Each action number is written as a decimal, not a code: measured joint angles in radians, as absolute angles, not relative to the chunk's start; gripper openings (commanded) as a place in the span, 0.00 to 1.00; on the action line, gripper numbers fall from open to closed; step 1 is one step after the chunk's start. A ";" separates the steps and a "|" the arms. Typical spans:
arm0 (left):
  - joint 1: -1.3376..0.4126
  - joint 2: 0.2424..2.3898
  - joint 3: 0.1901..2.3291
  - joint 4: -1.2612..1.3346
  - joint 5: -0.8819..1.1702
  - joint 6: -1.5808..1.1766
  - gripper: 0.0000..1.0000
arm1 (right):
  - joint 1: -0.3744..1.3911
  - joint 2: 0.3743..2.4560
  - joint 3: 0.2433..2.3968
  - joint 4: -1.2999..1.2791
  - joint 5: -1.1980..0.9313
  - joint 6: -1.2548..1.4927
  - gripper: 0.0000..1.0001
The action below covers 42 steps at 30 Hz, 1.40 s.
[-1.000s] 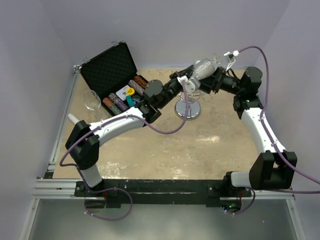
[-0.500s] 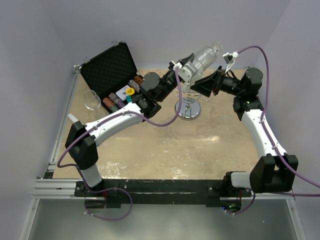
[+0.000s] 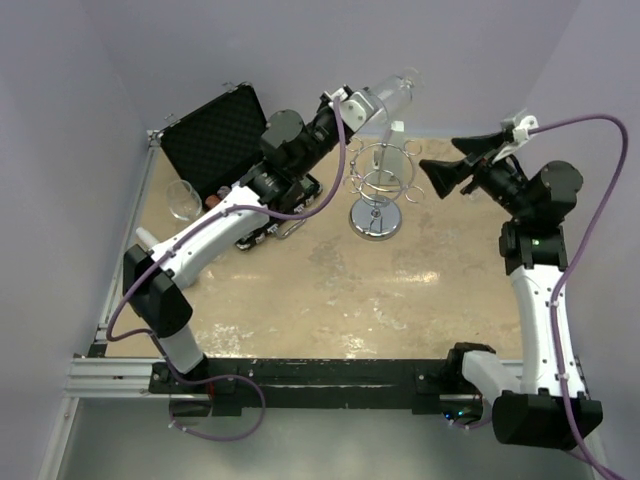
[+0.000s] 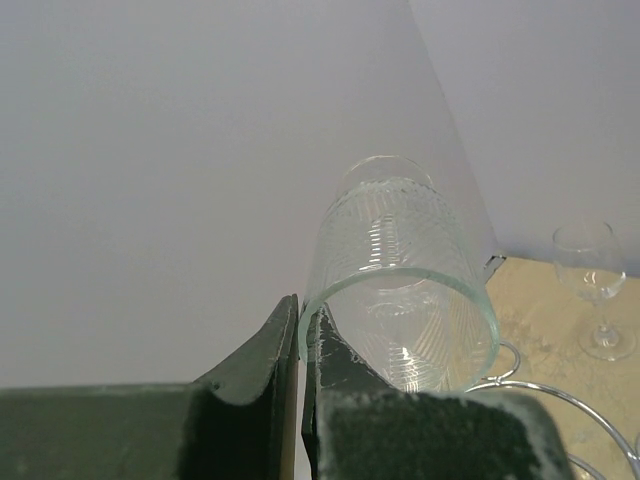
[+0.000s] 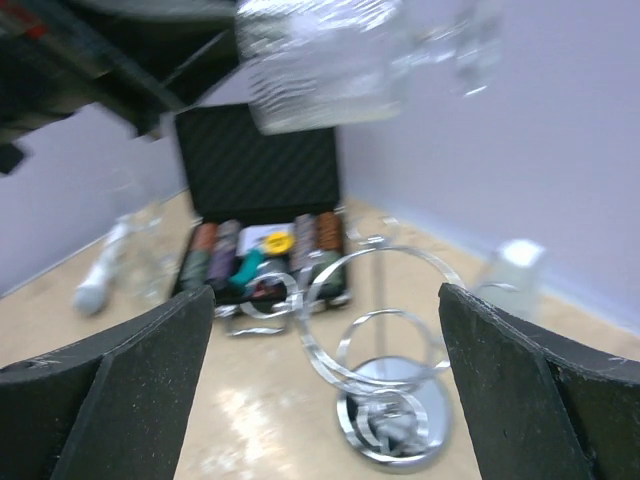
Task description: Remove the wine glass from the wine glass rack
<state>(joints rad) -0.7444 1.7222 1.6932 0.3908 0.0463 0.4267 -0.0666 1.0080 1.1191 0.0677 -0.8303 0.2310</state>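
Wine glass rack (image 3: 377,187) stands on the desk (image 3: 350,300). My right end effector (image 3: 447,172), spread fully and holding nothing, has backed away to its right. Farther back, my left end effector (image 3: 352,102), pinched tight on the rim of the wine glass (image 3: 388,93), has lifted it up and clear of the wire loops. Judgement: glass is off the rack, only set-down remains.

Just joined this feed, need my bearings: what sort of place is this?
Probably a lab test cell, not a home: plain walls box in a tabletop, an aluminium rail edges it, and props like the rack and case look staged.
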 measured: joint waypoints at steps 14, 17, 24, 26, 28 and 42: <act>-0.715 1.568 1.724 -0.080 0.151 0.427 0.00 | -0.146 1.100 1.206 0.215 -0.613 0.197 0.98; -0.714 1.519 1.724 -0.157 0.157 0.430 0.00 | -0.146 1.102 1.212 0.233 -0.594 0.208 0.98; -0.714 1.355 1.695 -0.330 0.169 0.427 0.00 | -0.146 1.096 1.240 0.183 -0.592 0.128 0.98; -0.714 1.314 1.685 -0.379 0.180 0.426 0.00 | -0.145 1.084 1.246 0.163 -0.595 0.067 0.98; -0.714 1.277 1.676 -0.443 0.198 0.427 0.00 | -0.135 1.064 1.246 0.140 -0.598 0.007 0.98; -0.714 1.296 1.658 -0.893 0.337 0.475 0.00 | 0.175 0.921 1.217 -0.076 -0.628 -0.389 0.98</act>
<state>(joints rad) -0.7139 1.2957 1.6585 -0.8932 0.3370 0.4751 0.1749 0.9211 1.2175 -0.0765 -0.6277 -0.3885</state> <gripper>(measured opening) 0.066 0.985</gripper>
